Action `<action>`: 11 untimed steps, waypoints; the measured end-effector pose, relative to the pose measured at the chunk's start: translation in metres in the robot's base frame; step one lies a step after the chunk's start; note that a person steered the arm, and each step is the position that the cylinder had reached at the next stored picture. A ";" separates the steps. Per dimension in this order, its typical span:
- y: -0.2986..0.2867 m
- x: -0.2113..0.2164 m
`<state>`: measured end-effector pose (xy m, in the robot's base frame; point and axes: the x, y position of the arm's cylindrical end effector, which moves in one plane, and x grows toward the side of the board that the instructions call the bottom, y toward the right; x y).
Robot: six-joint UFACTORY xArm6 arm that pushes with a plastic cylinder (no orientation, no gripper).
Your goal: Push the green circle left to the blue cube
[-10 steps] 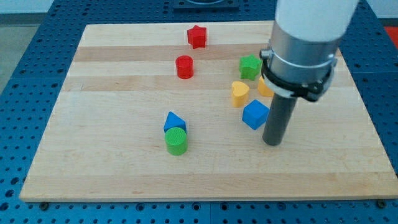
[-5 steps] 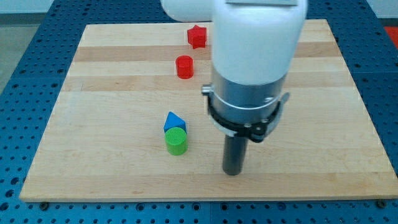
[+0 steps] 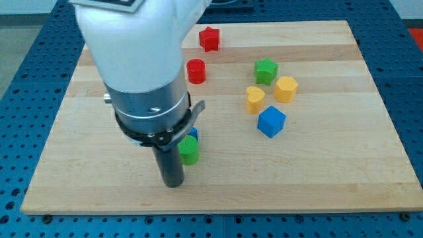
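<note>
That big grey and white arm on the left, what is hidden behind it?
Beside my tip the green circle peeks out, and a sliver of a blue block above it. The arm covers the rest of both.

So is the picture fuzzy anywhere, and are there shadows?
Camera view: the small blocks look sharp, like the blue cube and the red star-shaped block; the big white arm housing close to the camera looks soft-edged; light is even, with only faint shadows beside the blocks and my tip.
</note>
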<state>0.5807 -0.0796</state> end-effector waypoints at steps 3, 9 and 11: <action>-0.006 -0.042; 0.006 -0.034; 0.026 -0.034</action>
<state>0.5469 -0.0540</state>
